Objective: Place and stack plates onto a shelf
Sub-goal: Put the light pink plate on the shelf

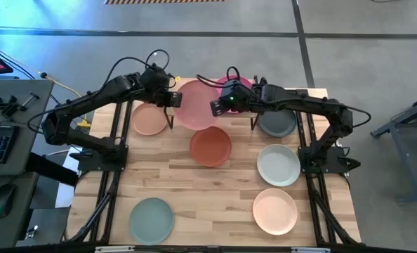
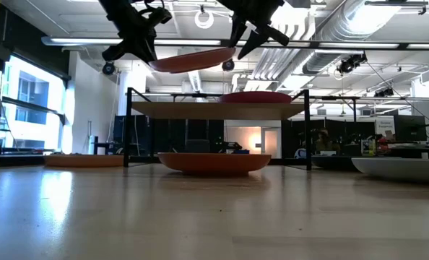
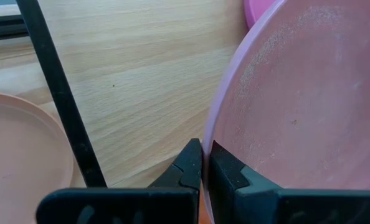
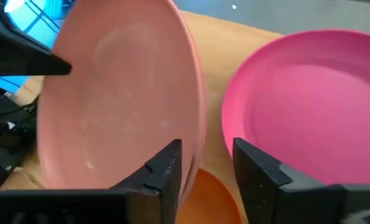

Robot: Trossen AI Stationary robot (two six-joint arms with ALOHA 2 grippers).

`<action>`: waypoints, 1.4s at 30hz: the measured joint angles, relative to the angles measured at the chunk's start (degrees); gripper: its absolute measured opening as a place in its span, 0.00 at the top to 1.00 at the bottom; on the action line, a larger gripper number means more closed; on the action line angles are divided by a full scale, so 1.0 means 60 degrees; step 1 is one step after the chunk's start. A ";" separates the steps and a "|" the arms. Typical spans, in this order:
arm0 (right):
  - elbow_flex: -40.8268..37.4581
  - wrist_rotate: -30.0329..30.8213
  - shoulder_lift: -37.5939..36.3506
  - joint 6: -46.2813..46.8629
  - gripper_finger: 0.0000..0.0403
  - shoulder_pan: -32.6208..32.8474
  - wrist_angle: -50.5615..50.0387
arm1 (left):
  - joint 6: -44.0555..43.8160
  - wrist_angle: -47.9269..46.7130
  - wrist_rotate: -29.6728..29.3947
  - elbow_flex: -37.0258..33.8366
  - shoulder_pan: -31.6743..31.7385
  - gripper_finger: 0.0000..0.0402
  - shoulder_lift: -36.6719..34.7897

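Step in hand, as I read it: stacking the round matte light pink plate on the shelf

- Landmark: the small light-wood shelf on thin black legs
- Left tool is closed tight on the pink plate's rim, holding the plate in the air above the shelf, slightly tilted
- Right tool hovers at the opposite rim, fingers parted, gripping nothing
- Round magenta plate already lies on the shelf top, partly under the pink one
- Terracotta plate sits on the wooden worktop just in front of the shelf; peach plate is beside the shelf's left leg

Next move, my call: hand the pink plate over to the right tool in the air, opening the left tool and closing the right one on the rim
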 joint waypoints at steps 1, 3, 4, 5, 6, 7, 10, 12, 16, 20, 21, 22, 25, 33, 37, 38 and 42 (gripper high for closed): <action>-0.0002 0.0004 0.0054 0.0003 0.74 0.0004 0.0020 | 0.0002 -0.0004 -0.0001 0.0000 0.0000 1.00 0.0000; -0.0002 -0.0025 0.0136 -0.0004 0.76 0.0004 0.0071 | -0.0001 0.0011 0.0003 0.0000 0.0000 1.00 0.0000; -0.0002 -0.0027 0.0203 -0.0001 0.77 0.0004 0.0068 | -0.0001 0.0021 0.0006 0.0000 0.0000 1.00 0.0000; -0.0002 -0.0093 0.0248 -0.0001 0.78 0.0004 0.0068 | -0.0003 0.0048 0.0028 0.0000 0.0000 1.00 0.0000; -0.0002 -0.0177 0.0306 -0.0002 0.79 0.0004 0.0050 | -0.0001 0.0078 0.0028 0.0000 0.0000 1.00 0.0000; -0.0002 -0.0251 0.0335 -0.0007 0.79 0.0004 0.0066 | -0.0001 0.0097 0.0032 0.0000 0.0000 1.00 0.0000; -0.0002 -0.0311 0.0335 0.0032 0.82 0.0005 0.0073 | -0.0001 0.0154 0.0057 0.0000 0.0000 1.00 0.0000; -0.0002 -0.0313 0.0333 0.0035 0.85 0.0004 0.0071 | 0.0003 0.0185 0.0057 0.0000 0.0000 1.00 0.0000; -0.0002 -0.0230 0.0304 0.0104 0.97 0.0004 0.0072 | 0.0009 0.0286 0.0049 0.0000 0.0000 0.99 0.0000; -0.0002 -0.0250 0.0302 0.0097 0.98 -0.0005 0.0026 | 0.0199 0.0426 0.0054 0.0000 0.0000 0.97 0.0000; -0.0002 -0.0270 0.0301 0.0076 0.99 0.0004 0.0012 | 0.0255 0.0423 0.0054 0.0000 0.0000 0.96 0.0000; -0.0002 -0.0291 0.0300 0.0066 0.99 0.0004 -0.0012 | 0.0286 0.0436 0.0057 0.0000 0.0000 0.95 0.0000; -0.0002 -0.0486 0.0304 0.0061 0.99 -0.0007 -0.0157 | 0.0502 0.0492 0.0067 0.0000 0.0000 0.94 0.0000; 0.0002 -0.1765 0.0301 0.0248 1.00 -0.0208 -0.0480 | 0.0794 0.0344 0.0384 0.0000 0.0000 0.94 -0.0130; 0.0005 -0.3063 0.0303 0.0242 1.00 -0.0372 -0.0625 | 0.1099 0.0173 0.0780 -0.0004 0.0000 0.93 -0.0457; 0.0005 -0.3302 0.0304 0.0236 1.00 -0.0419 -0.0631 | 0.1225 0.0147 0.0835 -0.0004 0.0000 0.93 -0.0561; 0.0019 -0.3960 0.0304 0.0195 1.00 -0.0606 -0.0632 | 0.1522 0.0048 0.0974 -0.0004 -0.0011 0.93 -0.0923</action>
